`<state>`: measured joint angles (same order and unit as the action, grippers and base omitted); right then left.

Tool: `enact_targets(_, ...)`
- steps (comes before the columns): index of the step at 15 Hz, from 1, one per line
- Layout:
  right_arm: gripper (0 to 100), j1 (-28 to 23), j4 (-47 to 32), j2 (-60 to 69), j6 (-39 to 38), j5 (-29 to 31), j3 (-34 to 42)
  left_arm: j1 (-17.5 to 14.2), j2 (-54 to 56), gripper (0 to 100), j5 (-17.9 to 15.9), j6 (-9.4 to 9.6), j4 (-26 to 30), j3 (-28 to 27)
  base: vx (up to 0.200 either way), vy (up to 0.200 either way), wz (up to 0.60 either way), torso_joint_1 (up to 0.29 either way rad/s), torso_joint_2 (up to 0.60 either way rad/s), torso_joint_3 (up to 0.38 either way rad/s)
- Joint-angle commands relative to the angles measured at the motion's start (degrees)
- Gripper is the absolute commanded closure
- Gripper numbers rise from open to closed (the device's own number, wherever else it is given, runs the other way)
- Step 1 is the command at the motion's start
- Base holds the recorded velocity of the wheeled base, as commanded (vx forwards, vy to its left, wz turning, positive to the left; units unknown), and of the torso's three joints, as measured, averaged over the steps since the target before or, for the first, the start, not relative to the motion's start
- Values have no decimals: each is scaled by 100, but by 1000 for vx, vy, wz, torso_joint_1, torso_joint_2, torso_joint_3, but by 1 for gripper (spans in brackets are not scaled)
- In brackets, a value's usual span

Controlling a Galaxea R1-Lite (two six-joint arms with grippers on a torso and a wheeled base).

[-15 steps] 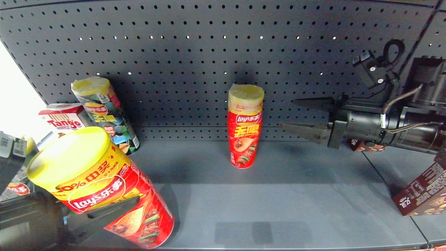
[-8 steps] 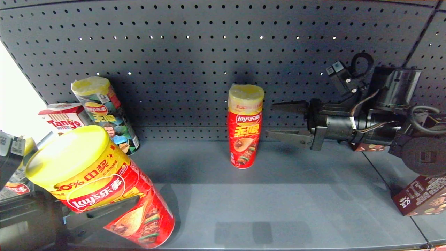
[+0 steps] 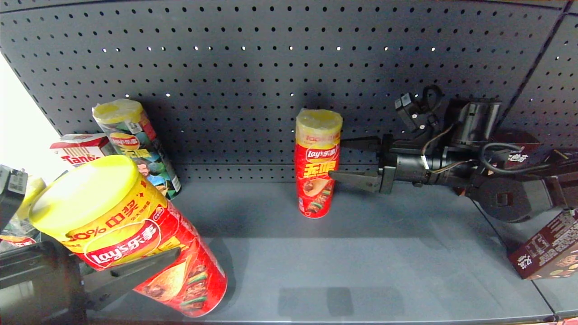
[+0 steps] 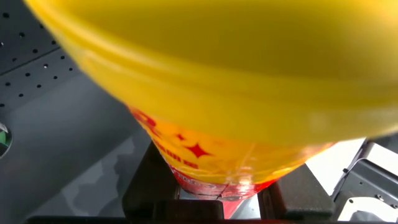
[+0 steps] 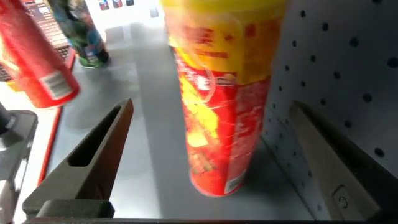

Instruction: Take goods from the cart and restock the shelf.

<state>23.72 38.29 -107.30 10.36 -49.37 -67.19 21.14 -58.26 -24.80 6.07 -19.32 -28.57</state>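
Left gripper [image 4: 224, 190]: closed on held can [image 3: 122, 225], one finger along each side of its lower body. The can is red with a yellow lid and tilts, lid toward the robot's left, base over the front-left part of the shelf [image 3: 361, 271]. Whether the base touches the deck cannot be told.

Right gripper [image 3: 336, 158]: open wide, level, pointing toward the robot's left. It straddles the upright can [image 3: 317, 167], and the wrist view shows a gap between each finger and the can.

Upright can: red, yellow lid, standing mid-shelf just in front of the pegboard [image 3: 271, 67]. One finger lies between can and pegboard, close to the board; the other is on the open, front side.

Open room: a bare deck runs from the upright can forward to the front edge, and sideways between held can and upright can, which are well apart.

Other stock: green can [image 3: 135, 149], standing at back left, just behind the held can; wafer box [image 3: 79, 153] beside it at the left end; brown box [image 3: 546, 253] at the front right, near the shelf joint.
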Motion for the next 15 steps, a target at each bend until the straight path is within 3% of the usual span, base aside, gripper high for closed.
enact_targets(1, 0, 18, 47, -326, 1, -2, -136, -4, -10, 100, 1, -1, -1, -17, 0, 0, 0, 0, 0, 0)
enact_targets(15, 0, 291, 469, -1495, -8, -2, -848, -22, -80, 100, 27, -1, -1, 45, 0, 0, 0, 0, 0, 0)
